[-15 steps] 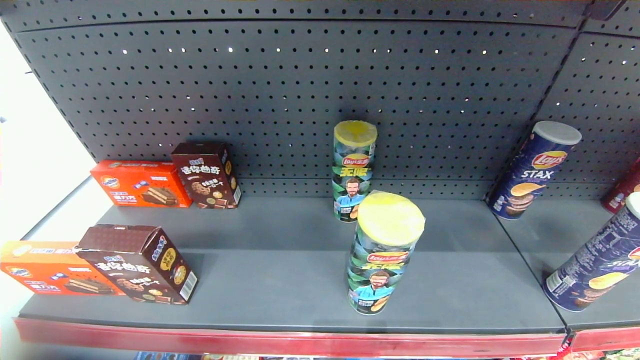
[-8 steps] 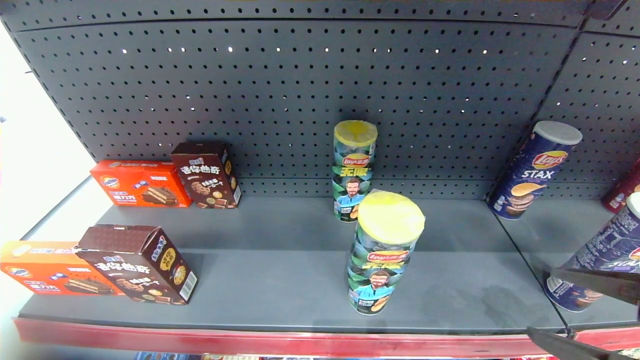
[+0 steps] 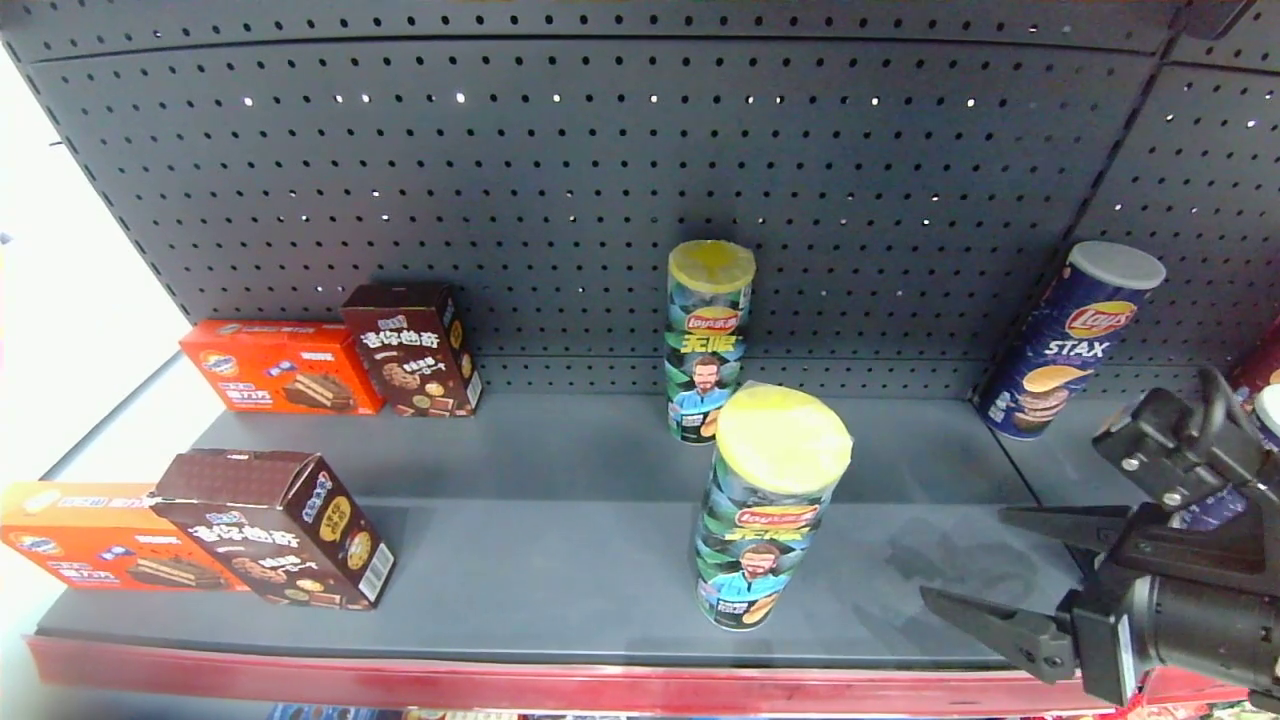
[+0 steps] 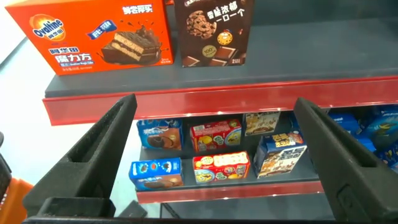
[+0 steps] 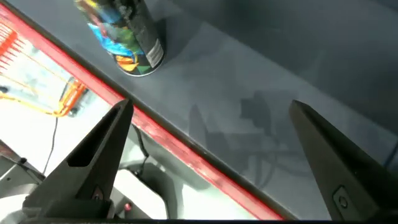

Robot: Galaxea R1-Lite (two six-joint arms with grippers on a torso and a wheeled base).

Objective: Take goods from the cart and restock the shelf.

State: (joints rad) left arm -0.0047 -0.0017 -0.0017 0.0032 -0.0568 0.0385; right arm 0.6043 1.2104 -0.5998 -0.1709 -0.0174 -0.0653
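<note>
The right hand (image 3: 965, 555) and its arm cover most of the dark blue cylindrical chip can (image 3: 1272, 415) at the head view's right edge. That edge also cuts off the red can (image 3: 1265, 362) behind it. In the right wrist view, the picture edge cuts off the top of the green printed chip can (image 5: 130, 37).

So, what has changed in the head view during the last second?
The right gripper has come in from the lower right, open and empty, and now hangs over the front of the shelf, right of the front can. Nothing was taken or let go. The cans and boxes stayed in place.
</note>
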